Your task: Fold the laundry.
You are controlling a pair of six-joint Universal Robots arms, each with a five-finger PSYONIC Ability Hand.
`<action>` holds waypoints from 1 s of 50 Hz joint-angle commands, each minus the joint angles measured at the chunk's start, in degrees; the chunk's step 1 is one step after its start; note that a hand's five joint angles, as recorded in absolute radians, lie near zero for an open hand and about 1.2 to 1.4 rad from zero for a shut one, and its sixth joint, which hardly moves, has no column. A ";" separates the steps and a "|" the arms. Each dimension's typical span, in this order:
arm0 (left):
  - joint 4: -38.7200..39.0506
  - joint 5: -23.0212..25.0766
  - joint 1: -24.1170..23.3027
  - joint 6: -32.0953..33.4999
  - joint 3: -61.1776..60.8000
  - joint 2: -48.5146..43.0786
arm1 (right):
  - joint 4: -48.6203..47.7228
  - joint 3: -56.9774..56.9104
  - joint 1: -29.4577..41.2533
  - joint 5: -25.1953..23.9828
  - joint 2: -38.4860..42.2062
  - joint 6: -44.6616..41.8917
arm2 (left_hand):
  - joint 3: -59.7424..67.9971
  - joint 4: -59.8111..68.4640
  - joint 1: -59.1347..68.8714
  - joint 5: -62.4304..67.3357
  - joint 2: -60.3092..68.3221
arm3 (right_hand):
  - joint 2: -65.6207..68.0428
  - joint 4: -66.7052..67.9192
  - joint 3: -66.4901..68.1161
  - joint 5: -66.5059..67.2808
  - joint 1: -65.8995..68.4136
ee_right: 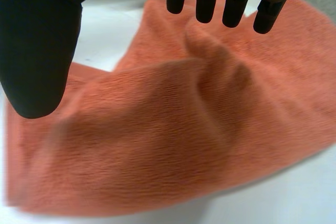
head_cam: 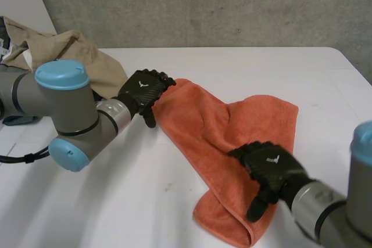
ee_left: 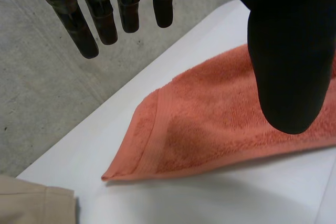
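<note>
Towel (head_cam: pixel 232 137), orange, rumpled on white table (head_cam: pixel 145 201), left hand (head_cam: pixel 142 92) at its far corner with fingers straight, thumb apart, holding nothing, right hand (head_cam: pixel 270 169) over its near end, likewise spread and empty; tan garment (head_cam: pixel 70 56) behind left arm.

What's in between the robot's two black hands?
The orange towel. In the head view it lies rumpled on the white table, running from the left hand at one corner to the right hand over its near end.
</note>
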 commanded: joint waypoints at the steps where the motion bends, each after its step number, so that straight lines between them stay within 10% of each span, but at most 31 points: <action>1: 0.09 -2.08 -1.56 -3.31 -0.46 1.13 | -6.29 2.67 5.69 3.14 3.72 4.40 | 1.82 2.24 2.32 2.37 2.07 | 7.23 7.09 7.10 6.32 6.39; 12: 0.00 -3.05 -1.38 -3.49 -2.13 2.98 | -15.79 2.93 6.75 8.31 10.85 -0.51 | 1.82 2.24 2.32 2.37 2.07 | 21.17 21.03 21.04 20.26 20.33; 17: 0.09 -3.05 -1.38 -3.49 -3.09 3.59 | -20.28 2.58 6.67 14.65 11.92 -5.53 | 1.65 2.07 2.15 2.20 1.90 | 67.86 67.72 67.73 66.95 67.02; 29: 0.09 -3.13 -1.65 -3.57 -5.11 3.86 | -19.16 -4.97 6.75 14.22 -1.00 -14.85 | 0.81 1.23 1.31 1.36 1.06 | 67.91 67.77 67.78 67.00 67.07; 50: 0.88 -5.76 -5.95 -16.84 -2.84 -2.38 | 3.09 -24.22 7.54 2.71 -10.84 -7.03 | 14.54 14.96 15.04 15.09 14.79 | 67.91 67.77 67.78 67.00 67.07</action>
